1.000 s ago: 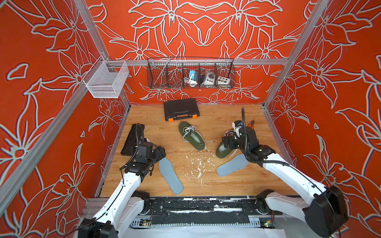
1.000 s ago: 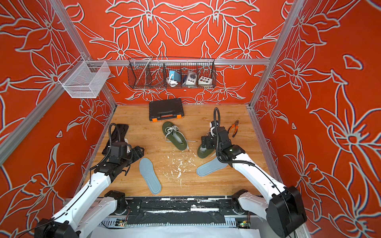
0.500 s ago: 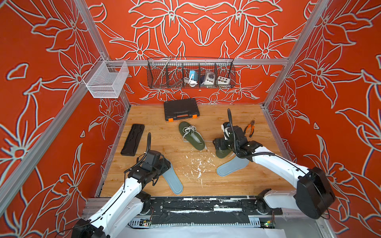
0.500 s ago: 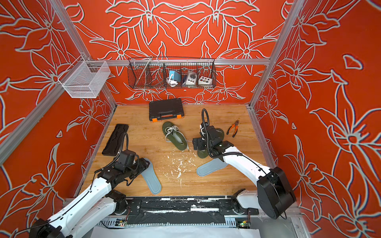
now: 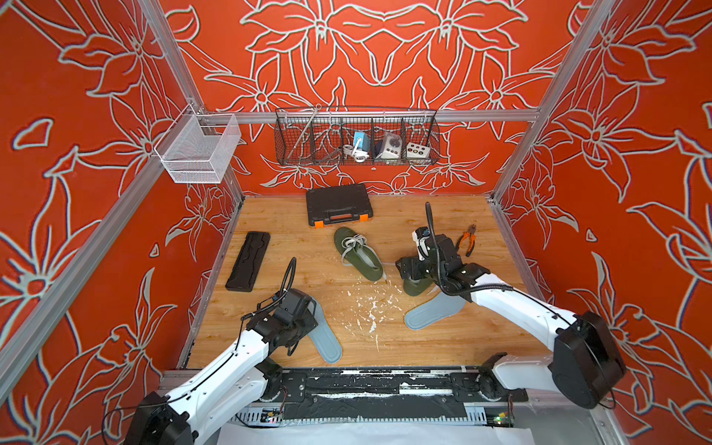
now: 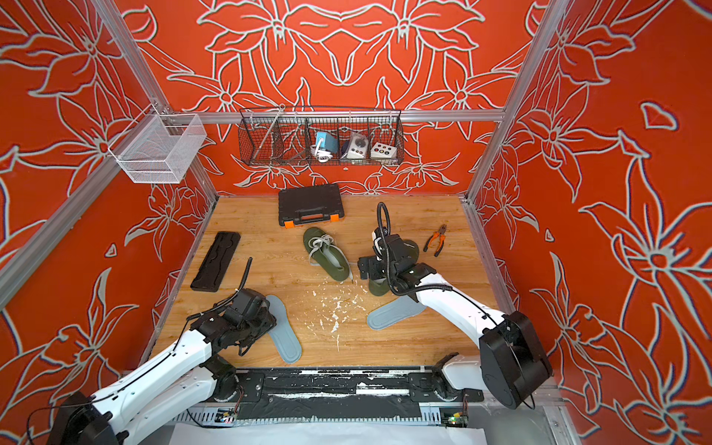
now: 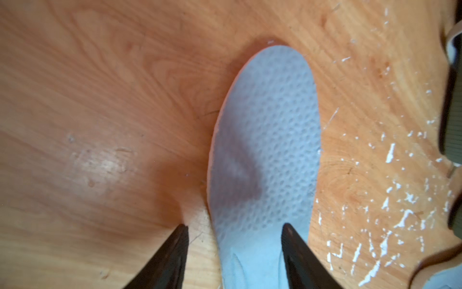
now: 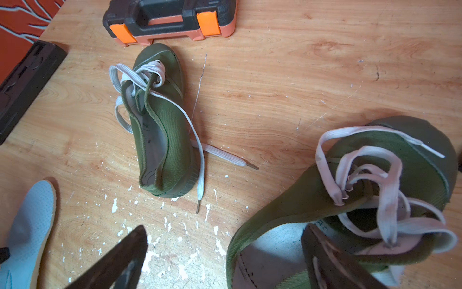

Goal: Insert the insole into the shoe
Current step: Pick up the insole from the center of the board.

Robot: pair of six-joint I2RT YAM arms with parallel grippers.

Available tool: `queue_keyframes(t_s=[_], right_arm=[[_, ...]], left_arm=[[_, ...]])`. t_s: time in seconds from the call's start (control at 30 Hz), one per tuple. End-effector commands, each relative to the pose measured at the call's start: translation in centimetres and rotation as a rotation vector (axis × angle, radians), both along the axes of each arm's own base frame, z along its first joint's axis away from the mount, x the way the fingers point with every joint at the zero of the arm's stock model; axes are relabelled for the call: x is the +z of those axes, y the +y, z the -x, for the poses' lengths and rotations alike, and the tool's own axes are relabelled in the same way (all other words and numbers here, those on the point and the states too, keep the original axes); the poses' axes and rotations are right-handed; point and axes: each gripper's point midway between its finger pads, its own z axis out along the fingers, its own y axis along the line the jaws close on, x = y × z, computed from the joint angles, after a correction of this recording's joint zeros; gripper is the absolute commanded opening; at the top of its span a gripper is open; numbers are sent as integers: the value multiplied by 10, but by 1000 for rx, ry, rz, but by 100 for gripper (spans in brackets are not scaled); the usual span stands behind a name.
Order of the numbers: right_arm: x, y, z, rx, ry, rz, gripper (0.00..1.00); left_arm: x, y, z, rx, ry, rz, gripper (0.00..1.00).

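Front of table (image 5: 385, 348): left pincer (image 7: 235, 225) is low over the middle of the near insole (image 5: 326, 341), jaws spread, one finger (image 7: 172, 252) on bare wood beside the insole's edge, the other on top of it, nothing pinched. The near insole is grey, dotted side up, flat on the table, outside any shoe. To its right, past a patch of white flecks (image 5: 370, 313), the other insole (image 5: 431, 314) also lies flat on the table, partly under the right arm. Just behind it sits the near shoe (image 8: 375, 175), green with white laces, upright. Right pincer (image 8: 226, 226) is spread wide at its opening, one finger inside the shoe, the other outside over the table, not clamped on it. Further back at mid table the far shoe (image 5: 358, 254) stands apart, laces loose, one trailing on the wood. Pliers (image 5: 467, 240) lie behind the right arm near the right wall. A black tray (image 5: 248, 262) sits along the left wall. A black tool case (image 5: 339, 208) with orange latches lies at the back edge. Above on the back rail hangs a dark wire basket (image 5: 356, 135) holding small devices; a white mesh basket (image 5: 198, 148) hangs on the left rail.
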Motion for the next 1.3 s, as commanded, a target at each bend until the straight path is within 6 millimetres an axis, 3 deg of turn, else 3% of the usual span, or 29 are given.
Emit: queue_keyframes(t_s=[0.0,0.43,0.6,0.8,1.03,1.27], right_arm=[[1,5,-3,18,-19,-3,98],[-10,8,-7,15,1,7,99],[-14,9,-8,25,12,30,99],[-18,8,-9,22,18,35,98],[-20,4,-4,22,26,52,98],[-23,0,-1,12,35,59,98]], left_arm=[[-2,6,2,38,9,-29,57],[-15,3,7,69,3,27,33],[-16,2,5,67,-7,34,21],[-13,0,0,68,-42,47,0],[3,-8,-12,80,-140,120,0],[43,-18,-33,52,-254,161,0]])
